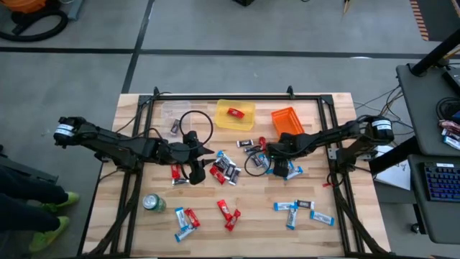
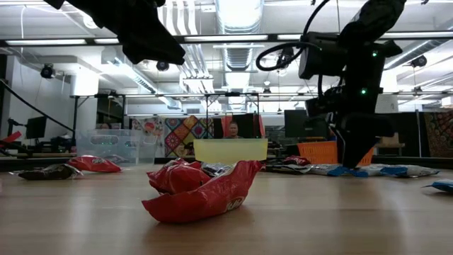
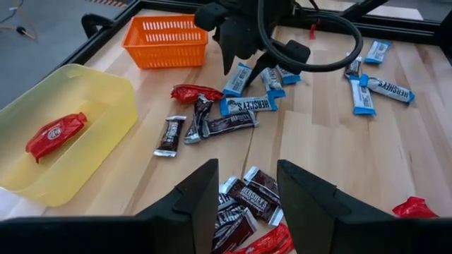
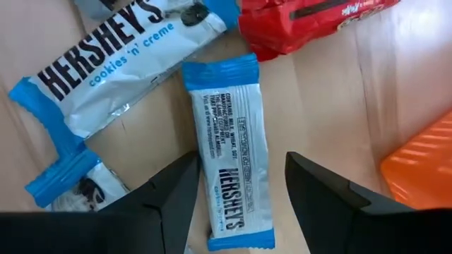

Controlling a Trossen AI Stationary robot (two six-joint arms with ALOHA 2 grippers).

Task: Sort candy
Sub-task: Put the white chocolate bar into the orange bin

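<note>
Candy bar waiting between open fingers

Candy bar (image 4: 232, 152) in a blue-and-white wrapper lies flat on the counter (image 1: 374, 230), between the half-open, empty right end effector (image 4: 236, 204). It looks light, crinkly and slippery, so pinch its middle. The left end effector (image 3: 246, 190) hovers open and empty over dark bars (image 3: 244, 201).

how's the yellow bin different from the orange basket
The yellow bin has smooth, see-through walls; the orange basket has slotted mesh walls. The yellow bin holds one red candy; the orange basket looks empty. Both are open-topped containers standing side by side at the table's far edge.
</note>
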